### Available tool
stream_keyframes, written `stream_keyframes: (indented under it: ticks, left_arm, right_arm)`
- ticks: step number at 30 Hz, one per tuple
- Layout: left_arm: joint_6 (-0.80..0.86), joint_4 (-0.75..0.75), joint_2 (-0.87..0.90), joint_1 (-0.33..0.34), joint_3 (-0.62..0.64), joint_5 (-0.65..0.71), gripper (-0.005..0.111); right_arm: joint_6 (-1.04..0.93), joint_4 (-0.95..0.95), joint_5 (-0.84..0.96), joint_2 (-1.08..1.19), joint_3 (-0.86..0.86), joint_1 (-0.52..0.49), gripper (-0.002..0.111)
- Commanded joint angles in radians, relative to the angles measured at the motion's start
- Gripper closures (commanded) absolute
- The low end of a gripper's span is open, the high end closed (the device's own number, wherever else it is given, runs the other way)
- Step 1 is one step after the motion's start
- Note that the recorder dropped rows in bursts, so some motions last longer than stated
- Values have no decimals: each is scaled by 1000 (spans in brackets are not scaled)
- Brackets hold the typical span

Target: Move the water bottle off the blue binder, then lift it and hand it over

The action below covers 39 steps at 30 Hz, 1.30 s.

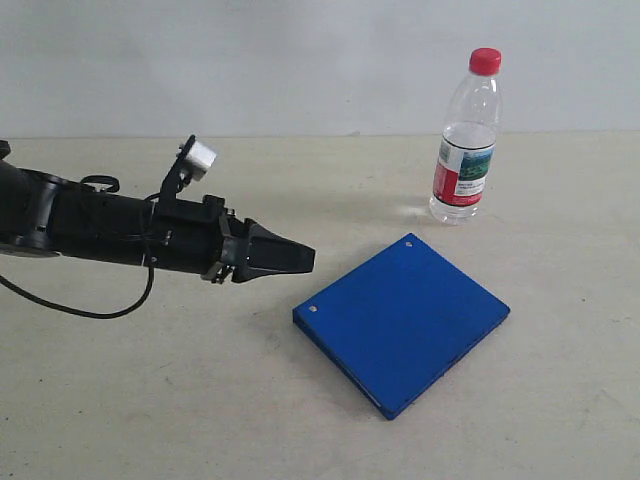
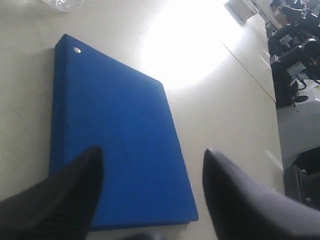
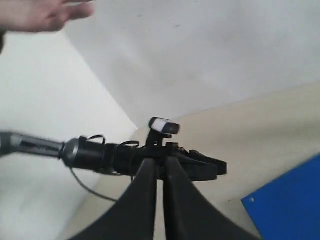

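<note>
Left hand [image 1: 308, 260], half open and empty, near blue binder [image 1: 405, 322]; water bottle [image 1: 467, 140] upright, well apart from both.

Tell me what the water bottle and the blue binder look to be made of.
The water bottle looks like thin clear plastic, glossy: the wall shows through. Its cap seems opaque red plastic. The blue binder has a flat, matte blue cover, perhaps plastic-coated board; that is unsure. Its rivets shine silver, likely metal.

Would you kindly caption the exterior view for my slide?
Left gripper hovers beside the blue binder; water bottle stands upright beyond it.
</note>
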Motion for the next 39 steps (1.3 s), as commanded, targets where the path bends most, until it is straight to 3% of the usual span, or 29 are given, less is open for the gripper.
stream_keyframes:
  ticks: [1,5,8,13,15,21,39]
  left_arm:
    - [-24,10,-9,-41,-2,-29,52]
    - [-16,7,-9,-117,-4,-136,52]
    - [-3,8,-9,-159,-19,-227,52]
    - [9,-6,-9,-163,-25,-285,52]
    - [18,-30,-9,-163,-25,-333,52]
    - [31,-43,-9,-163,-41,-464,52]
    - [24,-6,30,-163,-100,-454,52]
  right_arm:
    - [189,64,-136,87,169,-2,108]
    - [193,64,-167,222,229,-2,108]
    - [86,64,-134,310,210,-2,104]
    - [41,65,-118,445,181,-2,72]
    - [28,65,-167,511,181,-2,66]
    - [-29,72,-207,718,140,-2,66]
    - [-350,142,-46,1322,-178,-2,66]
